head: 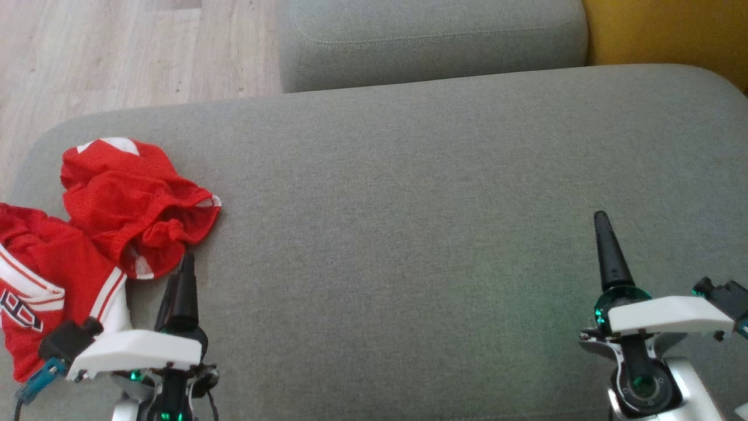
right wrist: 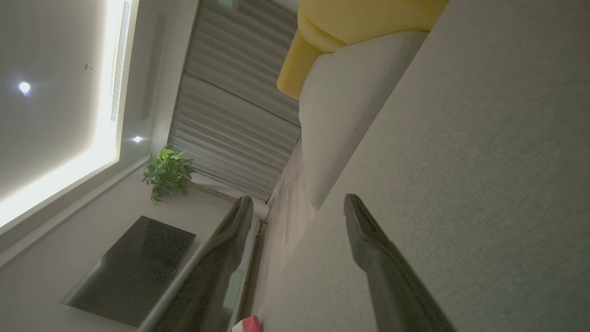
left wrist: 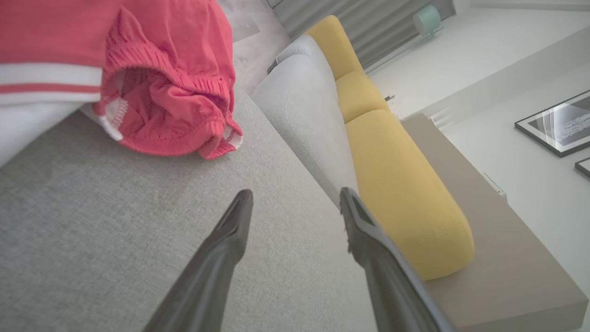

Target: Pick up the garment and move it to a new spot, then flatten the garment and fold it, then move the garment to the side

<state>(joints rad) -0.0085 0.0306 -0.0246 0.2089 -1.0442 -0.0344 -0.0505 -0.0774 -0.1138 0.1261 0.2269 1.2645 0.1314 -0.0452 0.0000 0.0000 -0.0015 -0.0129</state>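
Illegible crest [head: 16, 310], maybe lettering, on garment [head: 128, 204].

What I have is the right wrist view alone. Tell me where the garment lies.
Observer: The red mesh garment lies crumpled at the left end of the grey cushion, against a red jersey with white stripes.
Operator: Report the left gripper.
Observer: The left gripper is open and holds nothing. Its tips point past the mesh garment's near edge, apart from it.
Operator: Place my right gripper for me.
Observer: In the head view the right gripper sits at the cushion's far right, the opposite end from the garment.
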